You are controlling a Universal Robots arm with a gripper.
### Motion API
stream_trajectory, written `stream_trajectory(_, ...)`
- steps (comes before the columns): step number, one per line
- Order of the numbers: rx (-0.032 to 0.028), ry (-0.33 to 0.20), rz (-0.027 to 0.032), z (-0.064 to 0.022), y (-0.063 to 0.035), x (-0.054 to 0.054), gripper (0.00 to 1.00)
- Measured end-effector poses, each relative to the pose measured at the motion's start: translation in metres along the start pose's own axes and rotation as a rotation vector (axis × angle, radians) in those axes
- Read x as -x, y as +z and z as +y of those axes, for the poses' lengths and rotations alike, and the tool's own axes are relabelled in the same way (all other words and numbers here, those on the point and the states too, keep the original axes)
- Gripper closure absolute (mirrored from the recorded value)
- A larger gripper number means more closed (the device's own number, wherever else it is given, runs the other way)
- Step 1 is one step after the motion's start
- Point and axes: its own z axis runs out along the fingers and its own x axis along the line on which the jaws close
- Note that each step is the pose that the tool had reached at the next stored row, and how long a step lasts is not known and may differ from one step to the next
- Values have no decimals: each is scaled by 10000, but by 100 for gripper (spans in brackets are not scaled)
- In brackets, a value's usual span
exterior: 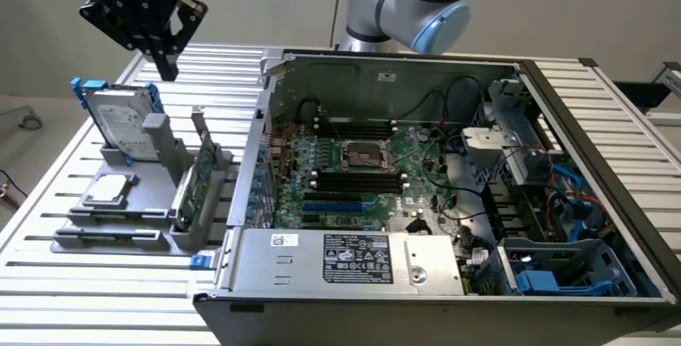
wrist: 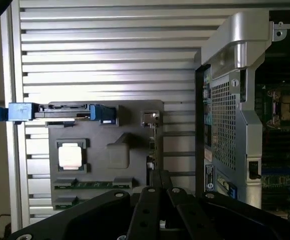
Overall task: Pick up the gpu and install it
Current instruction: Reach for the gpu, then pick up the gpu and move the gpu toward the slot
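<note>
Overhead, the claw [exterior: 166, 65], pressed together and seemingly empty, hangs above the gpu [exterior: 194, 185].

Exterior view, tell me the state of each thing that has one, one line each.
hand: shut, empty, raised above the holder.
gpu: standing on edge in the holder, untouched.
hard drive: upright in the holder.
computer case: open, motherboard exposed.

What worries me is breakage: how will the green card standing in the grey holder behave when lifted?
Probably stiff: the card is a flat board. Likely fragile, its green face bare. Standing on edge in the holder, it may tip if nudged sideways.
</note>
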Motion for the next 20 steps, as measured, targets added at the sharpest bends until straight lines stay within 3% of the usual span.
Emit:
stream_trajectory(3,-8,-38,38,-6,27,-3,89)
stream_trajectory(16,-7,-39,38,-6,28,-3,89)
stream_trajectory(19,-7,-39,38,-6,28,-3,83)
stream_trajectory(20,-7,-39,38,-6,28,-3,76)
